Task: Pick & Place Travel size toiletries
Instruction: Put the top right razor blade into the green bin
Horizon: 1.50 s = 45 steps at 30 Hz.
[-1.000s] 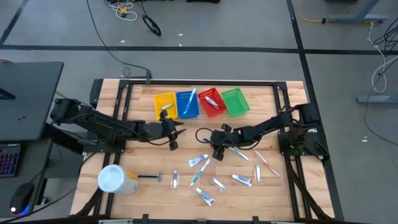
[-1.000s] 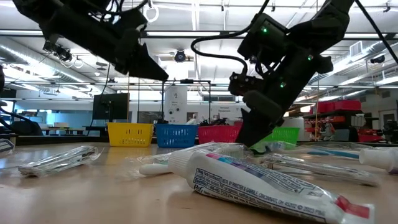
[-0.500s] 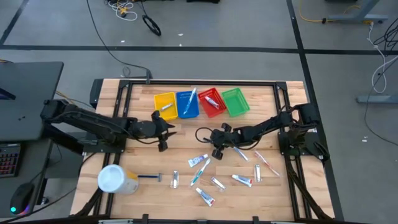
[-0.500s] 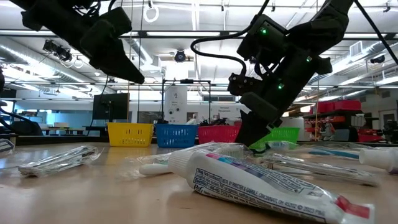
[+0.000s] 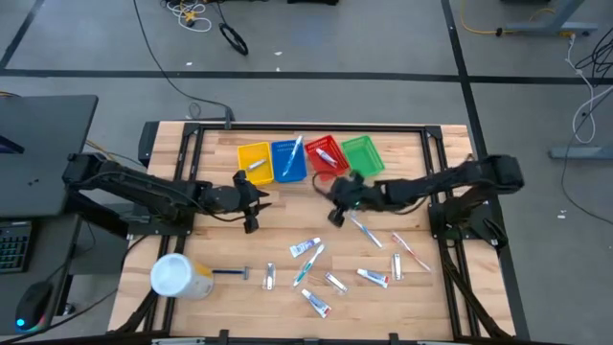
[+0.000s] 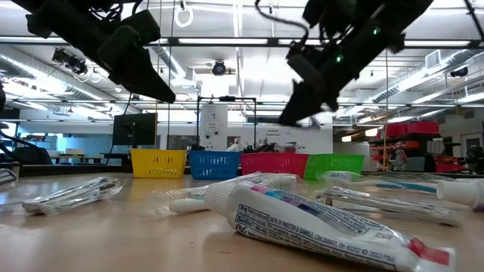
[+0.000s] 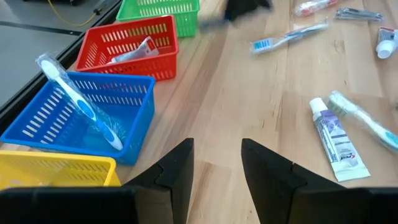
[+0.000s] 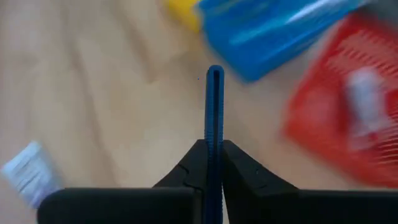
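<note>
A: The table (image 5: 402, 297) looks like pale wood planks, smooth with a slight sheen. And the baskets?

B: Moulded plastic lattice, faintly glossy: red basket (image 7: 127, 37), blue basket (image 7: 59, 112). The toothpaste tube (image 6: 318, 223) has shiny, crinkled printed plastic; the left gripper (image 7: 216, 163) fingers (image 7: 264, 171) look like matt black plastic

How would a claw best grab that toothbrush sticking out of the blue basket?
Probably by its raised end, coming from above. The toothbrush leans tilted in the blue basket, with one end poking over the rim into free air. Its lower end lies on the basket floor, walled in.
</note>
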Each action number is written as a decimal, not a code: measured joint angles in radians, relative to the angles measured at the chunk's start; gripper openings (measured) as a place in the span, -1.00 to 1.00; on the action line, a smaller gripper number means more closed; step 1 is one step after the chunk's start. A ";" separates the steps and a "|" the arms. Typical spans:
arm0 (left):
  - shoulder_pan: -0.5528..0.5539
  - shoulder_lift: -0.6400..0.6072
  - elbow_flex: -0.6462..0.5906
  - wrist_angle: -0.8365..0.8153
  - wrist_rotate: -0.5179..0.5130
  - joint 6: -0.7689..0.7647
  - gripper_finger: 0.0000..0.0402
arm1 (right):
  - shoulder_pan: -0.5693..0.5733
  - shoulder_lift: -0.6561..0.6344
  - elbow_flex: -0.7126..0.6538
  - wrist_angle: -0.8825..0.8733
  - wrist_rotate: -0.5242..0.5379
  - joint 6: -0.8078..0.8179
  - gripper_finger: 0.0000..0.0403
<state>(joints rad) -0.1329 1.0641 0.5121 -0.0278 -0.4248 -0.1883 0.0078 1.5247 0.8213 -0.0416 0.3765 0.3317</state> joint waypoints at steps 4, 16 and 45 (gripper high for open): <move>0.000 0.000 0.000 0.001 0.000 -0.002 -0.29 | -0.072 -0.118 0.000 -0.129 0.195 -0.002 -0.85; 0.000 0.000 0.000 0.003 0.000 -0.001 -0.29 | -0.307 -0.136 -0.089 -0.150 0.211 -0.025 -0.85; 0.000 0.000 0.000 0.036 -0.004 0.001 -0.29 | -0.478 0.034 -0.226 0.169 -0.038 -0.159 -0.59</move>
<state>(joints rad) -0.1329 1.0641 0.5121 0.0078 -0.4290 -0.1871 -0.4702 1.5589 0.5949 0.1272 0.3382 0.1722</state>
